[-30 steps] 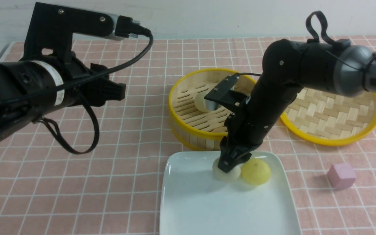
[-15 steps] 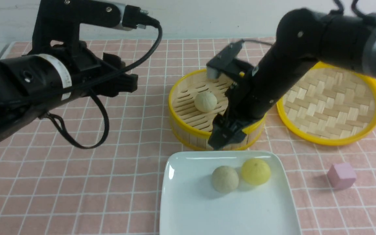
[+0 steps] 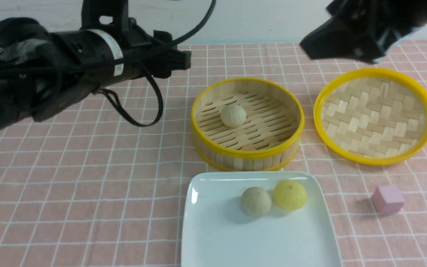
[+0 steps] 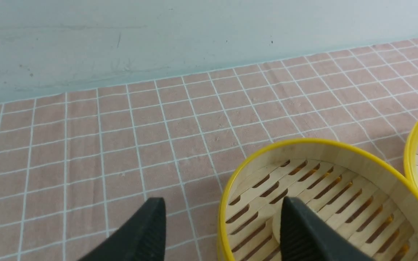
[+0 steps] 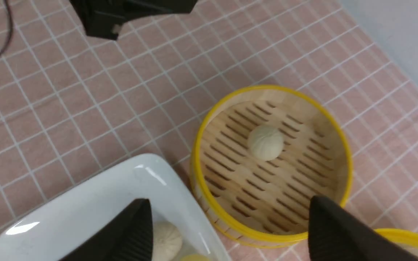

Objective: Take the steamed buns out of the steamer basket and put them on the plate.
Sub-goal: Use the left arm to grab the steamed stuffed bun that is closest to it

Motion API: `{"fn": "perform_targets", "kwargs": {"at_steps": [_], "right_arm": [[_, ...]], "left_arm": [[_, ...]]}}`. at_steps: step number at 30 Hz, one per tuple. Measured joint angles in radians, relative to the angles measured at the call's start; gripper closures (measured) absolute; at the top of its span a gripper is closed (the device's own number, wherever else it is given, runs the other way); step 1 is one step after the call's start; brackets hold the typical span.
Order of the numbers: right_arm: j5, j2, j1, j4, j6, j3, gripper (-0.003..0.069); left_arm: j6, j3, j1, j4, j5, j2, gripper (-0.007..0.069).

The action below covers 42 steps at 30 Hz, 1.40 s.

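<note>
Black arm (image 3: 32, 70), looped cable (image 3: 158, 105), perhaps label (image 3: 110, 52)

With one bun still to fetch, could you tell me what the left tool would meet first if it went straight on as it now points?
Most likely the steamer basket: its yellow rim lies ahead of the open left tool, between its tips. Depth is unclear; it could touch the tablecloth just short.

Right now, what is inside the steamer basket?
One pale bun sits on the slatted floor of the steamer basket; nothing else shows inside. From the front, the basket's near wall covers a strip of floor.
</note>
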<state>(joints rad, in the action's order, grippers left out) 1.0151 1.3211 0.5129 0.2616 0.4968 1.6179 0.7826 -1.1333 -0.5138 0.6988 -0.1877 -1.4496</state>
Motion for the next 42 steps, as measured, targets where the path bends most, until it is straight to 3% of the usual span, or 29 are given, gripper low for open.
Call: {"fn": "perform_targets", "kwargs": {"at_steps": [9, 17, 22, 27, 30, 36, 39, 42], "right_arm": [[-0.004, -0.191, 0.000, -0.024, -0.005, 0.005, 0.0105], [0.022, -0.213, 0.000, -0.032, -0.036, 0.002, 0.0105], [0.035, -0.209, 0.000, -0.039, -0.051, 0.000, 0.0105], [0.036, -0.209, 0.000, -0.045, -0.053, 0.000, 0.0105], [0.039, -0.209, 0.000, -0.046, -0.053, 0.000, 0.0105], [0.056, -0.209, 0.000, -0.046, -0.054, 0.000, 0.0105], [0.057, -0.209, 0.000, -0.046, -0.070, -0.001, 0.0105], [0.064, -0.209, 0.000, -0.051, -0.081, -0.001, 0.0105]], "left_arm": [[-0.006, -0.027, 0.000, -0.009, -0.031, -0.101, 0.0186], [-0.006, -0.027, -0.005, -0.191, -0.061, -0.086, 0.0186], [-0.074, -0.027, -0.069, -0.206, -0.045, -0.087, 0.0190], [-0.237, -0.027, -0.195, -0.179, 0.089, -0.089, 0.0195], [-0.276, -0.029, -0.240, -0.165, 0.148, -0.087, 0.0195], [-0.298, -0.045, -0.247, -0.130, 0.310, -0.047, 0.0195], [-0.336, -0.047, -0.247, -0.116, 0.521, -0.016, 0.0195], [-0.367, -0.048, -0.248, -0.134, 0.637, 0.010, 0.0195]]}}
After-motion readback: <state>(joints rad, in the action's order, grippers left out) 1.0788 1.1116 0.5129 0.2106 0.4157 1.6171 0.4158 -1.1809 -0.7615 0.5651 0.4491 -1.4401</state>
